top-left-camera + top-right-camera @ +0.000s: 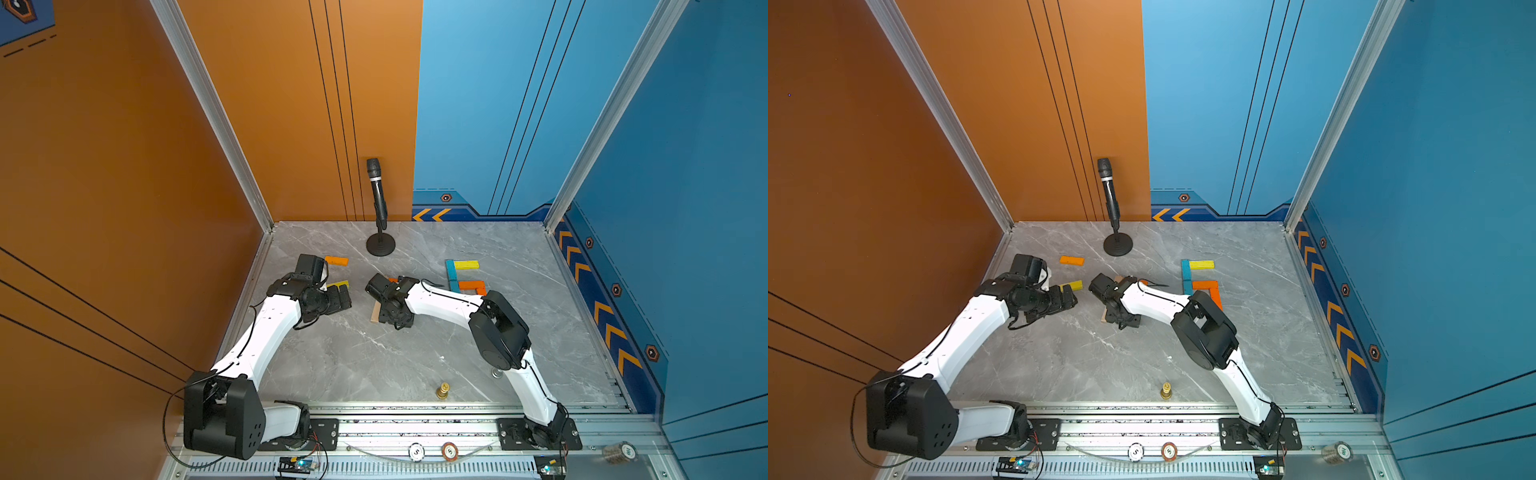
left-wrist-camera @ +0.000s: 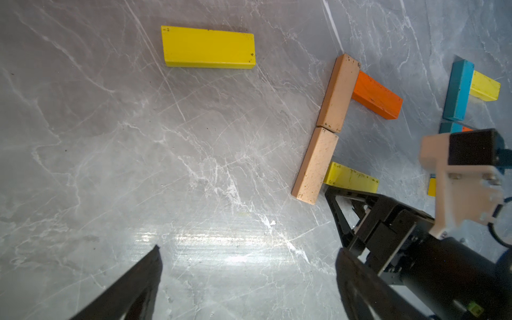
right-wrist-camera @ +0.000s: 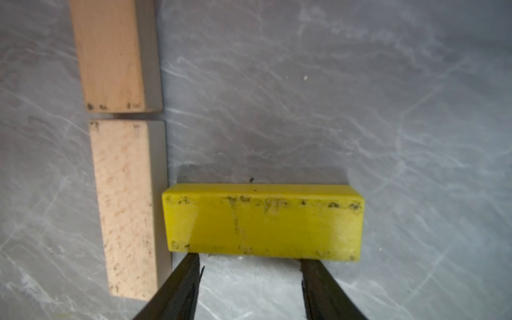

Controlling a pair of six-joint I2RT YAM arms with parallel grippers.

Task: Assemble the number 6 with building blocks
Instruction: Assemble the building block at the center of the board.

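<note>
Yellow block [image 3: 263,224]: lay flat on the marble table [image 3: 388,110], one short end against the side of the near tan block [image 3: 124,207], at a right angle to it.
Far tan block [image 3: 110,55]: lay end to end with the near tan block, in one line.
Orange block [image 2: 378,95]: touched the far tan block, on the yellow block's side.
Right gripper [image 3: 250,261]: jaws half apart, nothing between them, tips at the yellow block's long edge.
Left gripper [image 2: 248,248]: jaws wide, nothing between them, over bare table on the tan blocks' opposite side.
Spare yellow block [image 2: 207,47]: lay alone, also on that opposite side.
</note>
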